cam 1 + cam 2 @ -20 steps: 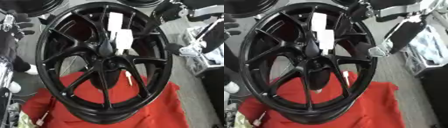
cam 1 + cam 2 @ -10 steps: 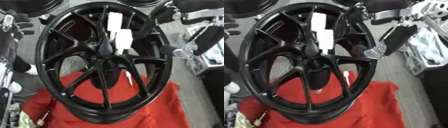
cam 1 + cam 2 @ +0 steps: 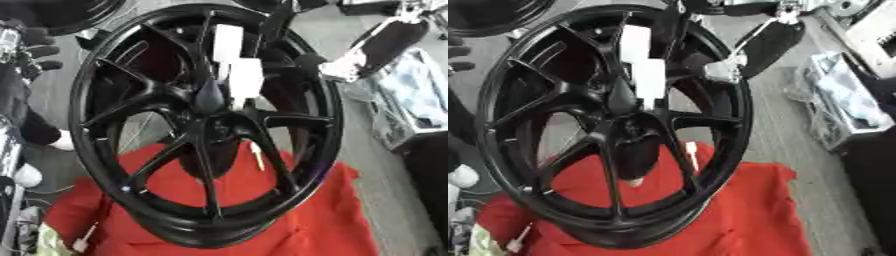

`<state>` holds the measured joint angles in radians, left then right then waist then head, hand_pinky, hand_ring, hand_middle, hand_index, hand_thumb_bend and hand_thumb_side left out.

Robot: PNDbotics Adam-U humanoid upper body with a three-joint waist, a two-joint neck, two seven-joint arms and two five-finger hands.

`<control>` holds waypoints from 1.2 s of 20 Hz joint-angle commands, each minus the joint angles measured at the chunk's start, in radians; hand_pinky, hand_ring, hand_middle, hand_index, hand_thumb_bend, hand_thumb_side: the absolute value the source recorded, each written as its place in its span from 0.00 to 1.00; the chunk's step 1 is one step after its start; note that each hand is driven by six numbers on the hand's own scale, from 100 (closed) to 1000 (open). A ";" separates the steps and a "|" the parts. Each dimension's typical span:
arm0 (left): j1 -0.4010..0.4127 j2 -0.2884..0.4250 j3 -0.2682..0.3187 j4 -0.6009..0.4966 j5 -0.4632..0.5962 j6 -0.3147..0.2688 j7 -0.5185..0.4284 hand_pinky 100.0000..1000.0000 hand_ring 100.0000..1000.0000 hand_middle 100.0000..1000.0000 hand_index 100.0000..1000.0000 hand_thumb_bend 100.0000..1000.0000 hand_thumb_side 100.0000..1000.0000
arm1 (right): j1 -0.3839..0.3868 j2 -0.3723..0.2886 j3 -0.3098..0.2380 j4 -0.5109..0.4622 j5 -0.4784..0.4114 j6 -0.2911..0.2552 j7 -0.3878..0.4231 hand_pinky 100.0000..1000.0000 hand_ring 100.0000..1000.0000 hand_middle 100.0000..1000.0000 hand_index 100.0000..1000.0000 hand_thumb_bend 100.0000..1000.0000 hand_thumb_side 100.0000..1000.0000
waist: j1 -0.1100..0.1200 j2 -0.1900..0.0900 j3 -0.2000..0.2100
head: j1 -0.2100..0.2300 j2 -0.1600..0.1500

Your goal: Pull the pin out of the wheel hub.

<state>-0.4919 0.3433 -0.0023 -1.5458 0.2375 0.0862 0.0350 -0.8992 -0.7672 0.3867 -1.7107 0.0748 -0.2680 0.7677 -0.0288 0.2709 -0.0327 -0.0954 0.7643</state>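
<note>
Red cloth (image 3: 315, 220) under the black wheel (image 3: 114, 165), grey floor (image 3: 789, 135) beyond.

A workshop is suggested by a black alloy wheel (image 3: 206, 125) stood on a red cloth (image 3: 324, 220), with another wheel (image 3: 61, 12) seen behind.

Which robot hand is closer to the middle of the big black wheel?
Right. The right hand is at the wheel's upper right rim, reaching toward the hub. The left hand stays outside the upper left rim.
</note>
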 commanded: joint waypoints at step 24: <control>-0.019 -0.012 0.061 -0.046 0.013 -0.003 0.055 0.67 0.69 0.60 0.69 0.00 0.73 | -0.032 0.111 -0.006 0.155 0.097 0.017 0.022 0.95 0.75 0.72 0.91 0.00 0.49 | -0.007 -0.028 0.036 | -0.049 0.006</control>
<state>-0.4950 0.3235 0.0471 -1.5684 0.2481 0.0839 0.0857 -0.9187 -0.6446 0.3892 -1.5552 0.1649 -0.2513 0.7952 -0.0375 0.2707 0.0029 -0.1419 0.7644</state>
